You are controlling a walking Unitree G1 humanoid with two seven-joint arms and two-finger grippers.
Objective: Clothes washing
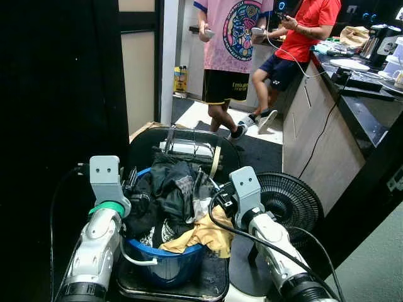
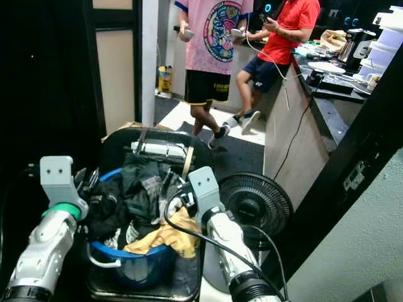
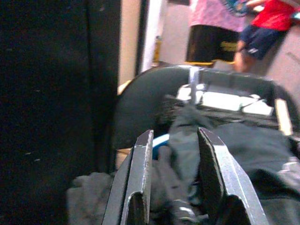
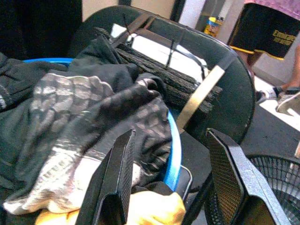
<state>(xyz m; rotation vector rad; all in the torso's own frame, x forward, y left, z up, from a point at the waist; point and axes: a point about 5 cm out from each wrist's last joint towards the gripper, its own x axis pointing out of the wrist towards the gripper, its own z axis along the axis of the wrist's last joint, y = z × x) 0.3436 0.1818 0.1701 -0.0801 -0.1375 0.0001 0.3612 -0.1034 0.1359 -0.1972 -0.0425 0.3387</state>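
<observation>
Two people stand at the far end: one in a pink shirt (image 1: 230, 34), one in a red shirt (image 1: 308, 25) leaning on the dark bench (image 1: 371, 94). One black chair (image 1: 145, 141) carries one blue basin (image 1: 167, 261) heaped with dark clothes (image 1: 167, 189) and one yellow garment (image 1: 204, 234) draped over the near rim. One black floor fan (image 1: 291, 201) sits just beside the chair. The left tool (image 3: 176, 187) is spread apart over the clothes at the basin's left side; the right tool (image 4: 178, 187) is likewise spread, above the basin's right rim.
</observation>
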